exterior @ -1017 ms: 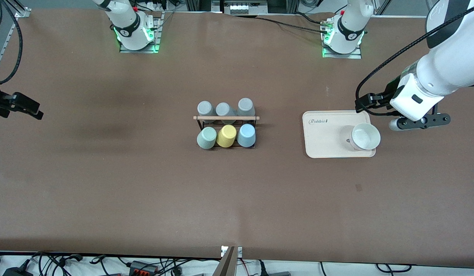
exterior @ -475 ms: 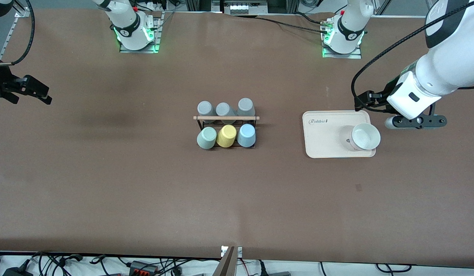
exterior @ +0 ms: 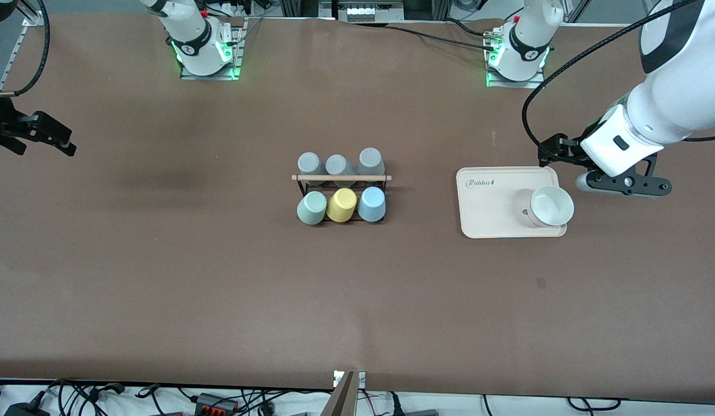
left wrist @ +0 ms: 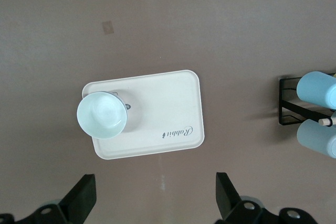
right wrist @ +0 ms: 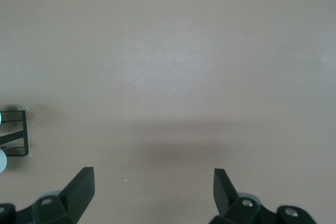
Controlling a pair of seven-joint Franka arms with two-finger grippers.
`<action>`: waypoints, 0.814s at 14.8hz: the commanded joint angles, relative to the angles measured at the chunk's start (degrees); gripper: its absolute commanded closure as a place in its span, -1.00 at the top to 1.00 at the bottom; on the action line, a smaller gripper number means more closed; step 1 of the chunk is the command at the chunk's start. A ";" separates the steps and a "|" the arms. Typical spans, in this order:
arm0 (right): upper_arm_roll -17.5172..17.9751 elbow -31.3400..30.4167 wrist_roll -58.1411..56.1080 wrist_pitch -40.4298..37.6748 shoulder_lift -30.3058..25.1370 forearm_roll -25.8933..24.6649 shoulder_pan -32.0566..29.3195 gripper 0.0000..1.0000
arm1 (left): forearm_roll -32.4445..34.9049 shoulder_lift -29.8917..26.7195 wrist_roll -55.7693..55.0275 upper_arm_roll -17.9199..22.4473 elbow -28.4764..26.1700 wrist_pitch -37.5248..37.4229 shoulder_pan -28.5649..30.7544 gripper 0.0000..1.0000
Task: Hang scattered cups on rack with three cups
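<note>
The black wire rack [exterior: 341,178] with a wooden rod stands mid-table. Three grey cups [exterior: 337,165] hang on its row farther from the front camera. On the nearer row hang a mint-green cup [exterior: 311,208], a yellow cup [exterior: 341,205] and a light blue cup [exterior: 371,204]. My left gripper [exterior: 623,186] hovers open and empty over the table beside the tray, its fingers [left wrist: 84,198] wide apart. My right gripper [exterior: 39,136] hangs open and empty over bare table at the right arm's end, fingers [right wrist: 81,187] spread. The rack's end [left wrist: 286,109] shows in the left wrist view.
A cream tray [exterior: 490,202] lies toward the left arm's end, with a white bowl [exterior: 551,205] on it. The tray [left wrist: 168,103] and bowl [left wrist: 101,115] also appear in the left wrist view. A corner of the rack [right wrist: 16,135] shows in the right wrist view.
The right gripper has drifted away from the front camera and a little toward the rack. The left gripper has turned slightly in place. The cups have not moved.
</note>
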 commanded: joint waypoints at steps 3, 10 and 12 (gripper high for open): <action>0.47 -0.85 0.00 -0.16 -0.95 -0.49 -0.06 1.00 | 1.23 -1.17 1.43 -0.35 -1.78 1.74 -0.02 1.00; 0.56 -0.85 0.09 -0.07 -0.78 -0.31 -0.23 1.00 | 1.14 -1.17 1.43 -0.44 -1.70 1.47 0.07 1.00; 0.65 -0.76 0.09 -0.16 -0.86 -0.23 -1.19 1.00 | 1.05 -1.17 1.34 -0.44 -1.61 1.30 0.07 1.00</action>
